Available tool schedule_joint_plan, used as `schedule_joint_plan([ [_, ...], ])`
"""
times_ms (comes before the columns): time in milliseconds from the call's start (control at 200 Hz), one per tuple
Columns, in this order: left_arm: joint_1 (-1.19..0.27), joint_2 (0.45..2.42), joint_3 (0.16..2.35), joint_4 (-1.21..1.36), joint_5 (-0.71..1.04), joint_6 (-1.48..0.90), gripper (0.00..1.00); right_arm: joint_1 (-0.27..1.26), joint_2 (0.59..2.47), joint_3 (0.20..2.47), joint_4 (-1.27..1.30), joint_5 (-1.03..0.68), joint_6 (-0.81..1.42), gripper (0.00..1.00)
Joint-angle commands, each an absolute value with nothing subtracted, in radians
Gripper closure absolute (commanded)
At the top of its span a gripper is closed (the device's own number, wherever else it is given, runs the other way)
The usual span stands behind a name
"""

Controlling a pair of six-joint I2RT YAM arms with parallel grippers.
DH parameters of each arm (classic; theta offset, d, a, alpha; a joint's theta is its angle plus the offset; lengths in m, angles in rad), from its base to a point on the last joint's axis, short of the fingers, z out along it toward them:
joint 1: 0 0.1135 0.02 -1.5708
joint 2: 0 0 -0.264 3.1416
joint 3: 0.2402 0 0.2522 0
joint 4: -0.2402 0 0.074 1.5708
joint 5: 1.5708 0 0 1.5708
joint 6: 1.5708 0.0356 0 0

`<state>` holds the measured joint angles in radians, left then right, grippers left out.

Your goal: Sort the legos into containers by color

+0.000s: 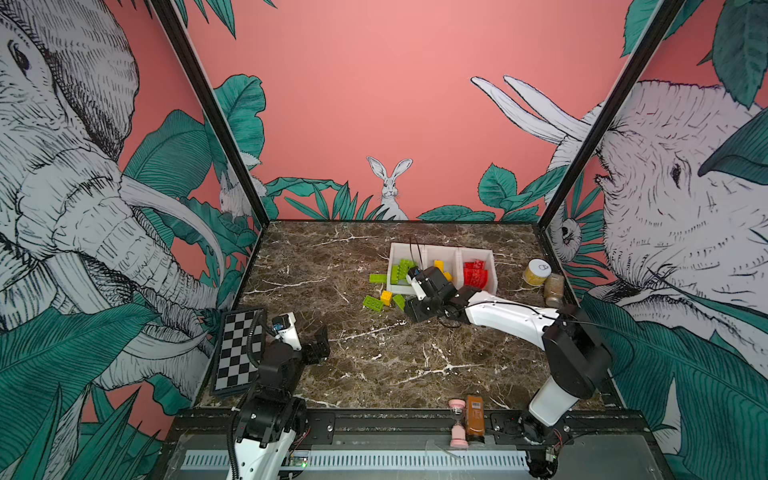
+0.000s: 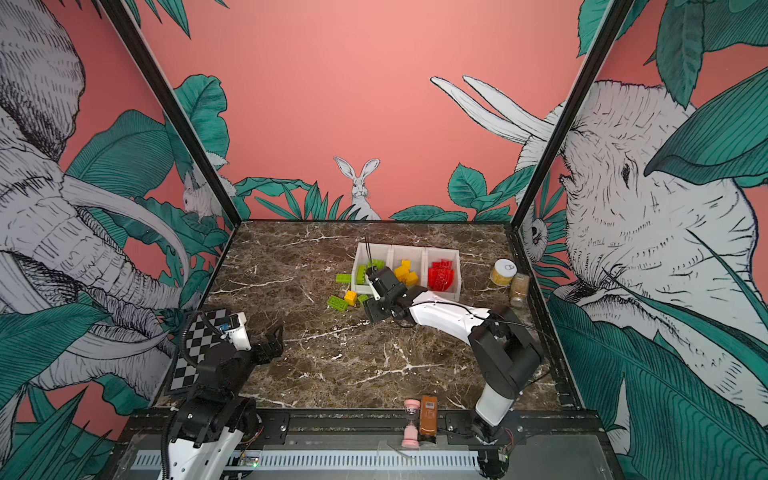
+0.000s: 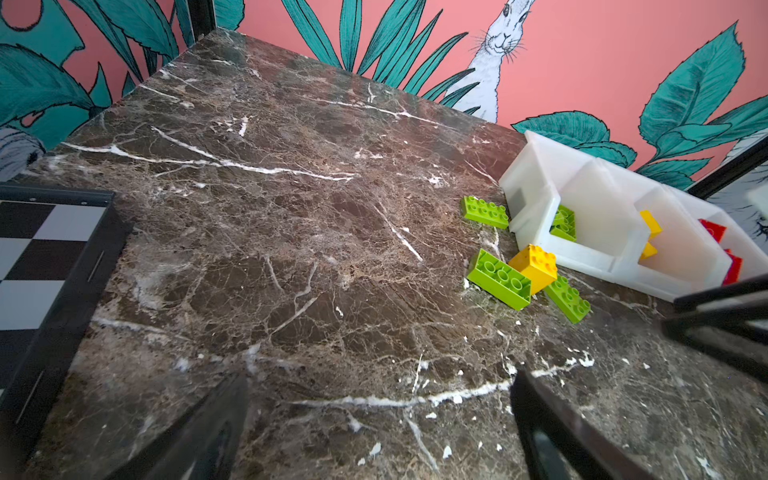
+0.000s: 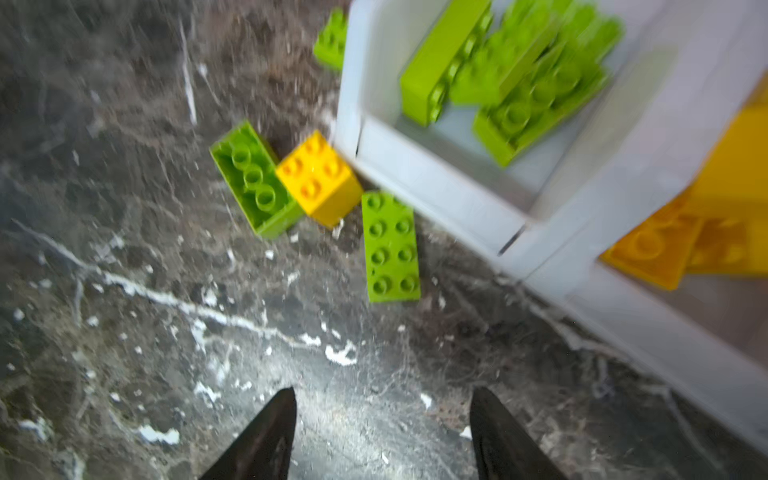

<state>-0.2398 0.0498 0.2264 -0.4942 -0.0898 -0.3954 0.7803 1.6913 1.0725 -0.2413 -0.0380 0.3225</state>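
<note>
In both top views, containers [image 1: 442, 253] are seen at bench [image 1: 374, 365] rear, w/ green legos [image 1: 400, 269] in left bin, yellow in mid., red in right. Left wrist view: left pincer [image 3: 382, 436] is held wide apart, empty. Right wrist view: right pincer [image 4: 382, 432] is apart, empty; loose bricks [image 4: 318, 178], 3 green + 1 yellow, are seen on bench beside green bin. Judged light, stiff, slippery; to be taken across flat long sides.

The table [image 1: 374, 365] looks like polished brown marble with white veins, smooth and faintly shiny. The bricks [image 4: 318, 178], green, yellow and red, are glossy hard plastic with smooth faces. The bins [image 3: 582, 253] are milky white plastic, slightly see-through, with a dull finish. The chessboard [image 1: 241, 353] has matt squares in a black frame. The right arm's shell [image 1: 507, 318] is smooth white plastic
</note>
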Motion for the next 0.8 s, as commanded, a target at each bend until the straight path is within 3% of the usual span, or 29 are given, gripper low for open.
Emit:
schedule_joint_plan([
  [0,-0.243,0.063,0.218,-0.472,-0.092,-0.394,0.01,0.803,1.718,1.071,-0.162,-0.034,0.322,0.33],
  [560,-0.243,0.068,0.218,-0.467,-0.086,-0.390,0.01,0.804,1.896,1.180,-0.182,0.057,0.249,0.32],
  [795,-0.242,0.071,0.218,-0.465,-0.085,-0.389,0.01,0.798,1.953,1.234,-0.191,0.046,0.223,0.39],
])
